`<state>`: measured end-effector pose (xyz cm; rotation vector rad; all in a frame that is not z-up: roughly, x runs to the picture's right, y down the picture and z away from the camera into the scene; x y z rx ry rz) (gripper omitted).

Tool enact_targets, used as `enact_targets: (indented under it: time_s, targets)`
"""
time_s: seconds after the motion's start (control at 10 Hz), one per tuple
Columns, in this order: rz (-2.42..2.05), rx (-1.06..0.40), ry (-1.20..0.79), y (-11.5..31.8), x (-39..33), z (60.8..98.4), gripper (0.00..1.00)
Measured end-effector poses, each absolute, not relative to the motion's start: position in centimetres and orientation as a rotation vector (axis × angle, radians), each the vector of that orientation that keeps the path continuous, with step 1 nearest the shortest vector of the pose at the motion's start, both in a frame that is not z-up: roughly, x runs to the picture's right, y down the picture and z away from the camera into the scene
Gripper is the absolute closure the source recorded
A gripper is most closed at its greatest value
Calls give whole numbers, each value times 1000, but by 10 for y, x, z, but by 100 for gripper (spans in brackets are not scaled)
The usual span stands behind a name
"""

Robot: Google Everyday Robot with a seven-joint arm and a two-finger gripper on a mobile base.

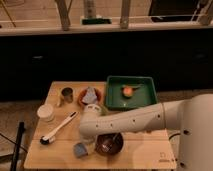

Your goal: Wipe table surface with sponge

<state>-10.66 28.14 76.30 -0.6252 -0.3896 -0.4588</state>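
Note:
A small grey-blue sponge (80, 149) lies on the wooden table (55, 155) near its front edge, just left of a dark bowl. My white arm reaches in from the right and ends above the sponge. My gripper (84, 142) is down at the sponge, mostly hidden by the arm's last link.
A dark bowl (109, 144) with a utensil in it stands right of the sponge. A white-handled brush (59, 128), a white cup (46, 112), a metal cup (66, 95), an orange plate (90, 96) with a grey cloth and a green tray (132, 93) holding an orange object (128, 90) stand behind.

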Motion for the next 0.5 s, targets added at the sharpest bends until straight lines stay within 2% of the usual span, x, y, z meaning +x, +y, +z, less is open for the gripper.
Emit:
enact_targets:
  time_s: [0.5]
  targets:
    - [-495, -581, -399, 242, -129, 780, 100]
